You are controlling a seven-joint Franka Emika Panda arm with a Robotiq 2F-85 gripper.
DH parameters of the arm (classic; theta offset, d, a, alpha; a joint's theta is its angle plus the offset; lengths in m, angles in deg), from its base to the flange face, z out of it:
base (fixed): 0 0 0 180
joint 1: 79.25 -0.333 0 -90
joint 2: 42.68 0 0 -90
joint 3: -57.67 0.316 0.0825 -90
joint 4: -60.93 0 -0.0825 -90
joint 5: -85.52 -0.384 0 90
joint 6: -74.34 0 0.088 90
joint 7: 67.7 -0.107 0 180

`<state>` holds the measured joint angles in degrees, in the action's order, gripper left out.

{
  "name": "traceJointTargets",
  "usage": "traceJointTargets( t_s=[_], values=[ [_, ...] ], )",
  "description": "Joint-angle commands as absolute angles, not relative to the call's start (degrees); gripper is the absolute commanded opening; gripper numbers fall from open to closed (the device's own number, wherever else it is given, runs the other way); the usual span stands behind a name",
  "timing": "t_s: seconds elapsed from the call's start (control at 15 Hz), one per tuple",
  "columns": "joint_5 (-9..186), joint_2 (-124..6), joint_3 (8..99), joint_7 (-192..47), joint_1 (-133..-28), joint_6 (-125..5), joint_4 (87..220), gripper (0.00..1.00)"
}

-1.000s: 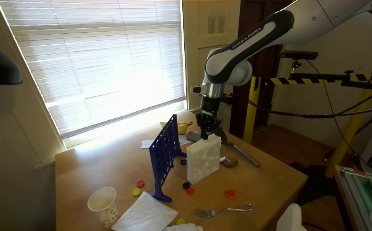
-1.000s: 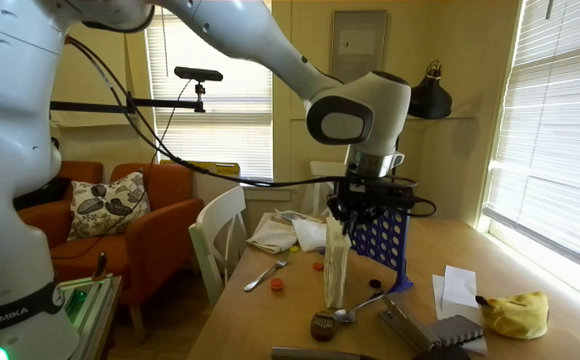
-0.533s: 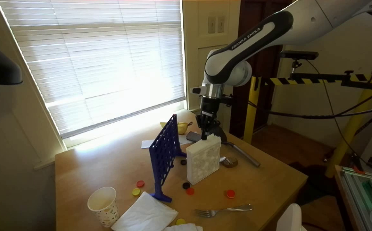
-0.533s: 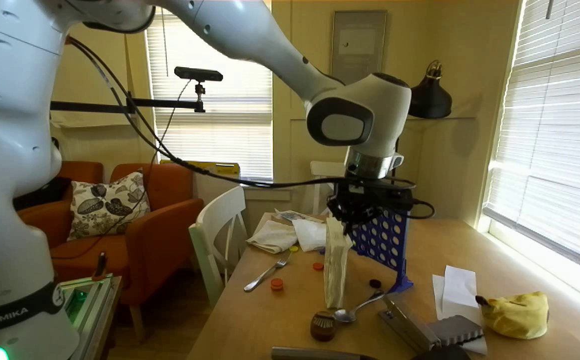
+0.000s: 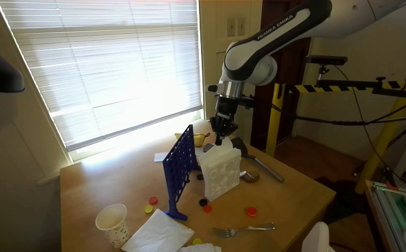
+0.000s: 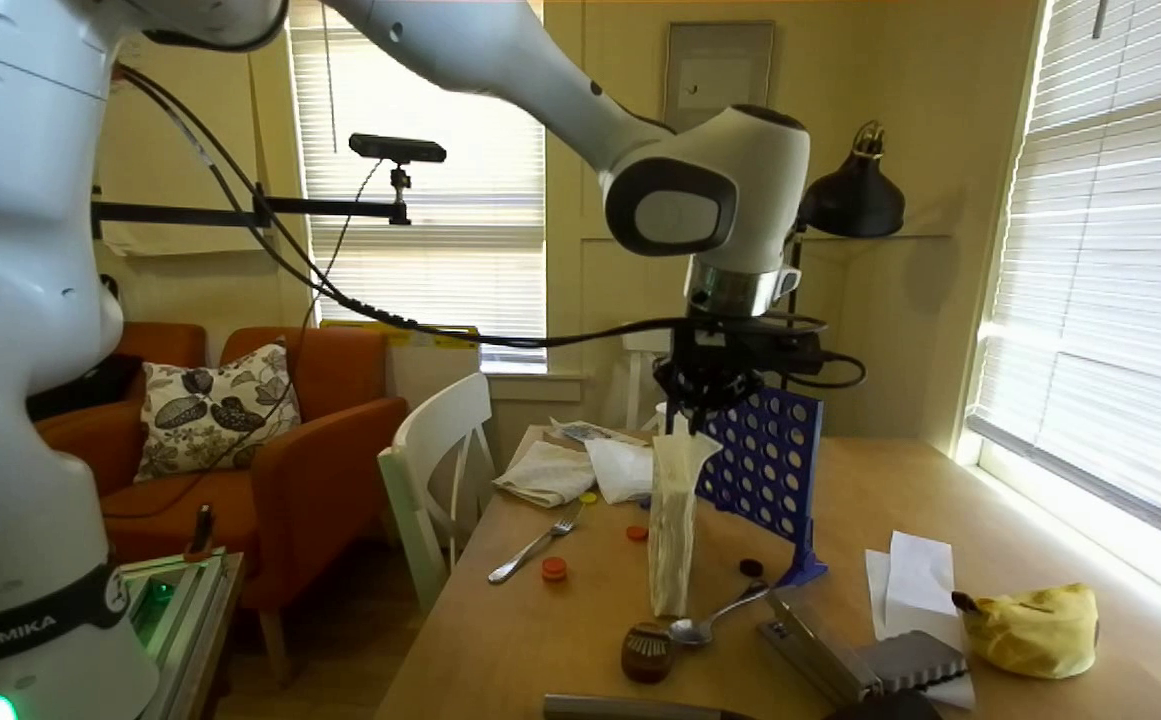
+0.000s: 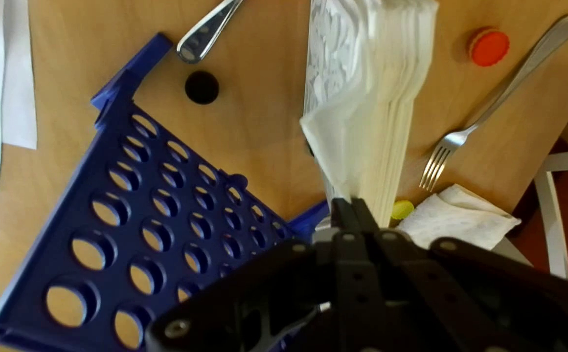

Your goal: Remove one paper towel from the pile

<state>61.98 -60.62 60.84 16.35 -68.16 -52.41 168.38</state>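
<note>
The pile [image 5: 222, 176] is a chunky white block of folded paper towels standing on edge on the table. It also shows in an exterior view [image 6: 673, 540] and in the wrist view [image 7: 403, 63]. My gripper [image 5: 219, 142] is just above its top. In the wrist view my gripper [image 7: 352, 201] is shut, its fingertips together on the edge of a thin white paper towel [image 7: 335, 134]. This paper towel [image 5: 226, 144] is drawn up into a peak on the rack side, its lower part still against the pile. How many sheets are pinched is hard to tell.
A blue grid rack [image 5: 180, 168] stands close beside the pile. A paper cup [image 5: 112, 224], crumpled white paper [image 5: 159, 232], a fork [image 5: 243, 229] and several discs lie at the front. A spoon [image 6: 695, 628], brown thumb-piano-like object [image 6: 647, 652] and stapler-like metal tool [image 6: 825, 650] lie behind.
My gripper has risen from the pile's top, and a sheet's edge has come up with it, peeling away toward the blue rack. The pile itself stays standing in place.
</note>
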Motion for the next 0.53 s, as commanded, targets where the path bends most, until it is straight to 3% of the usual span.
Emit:
traceJointTargets(
  t_s=[0.0, 0.47],
  values=[
    [59.1, -55.7, 61.2, 17.3, -68.4, -52.7, 171.1, 0.00],
    [52.1, -47.8, 60.9, 20.6, -69.8, -54.1, 175.5, 0.00]
  ],
)
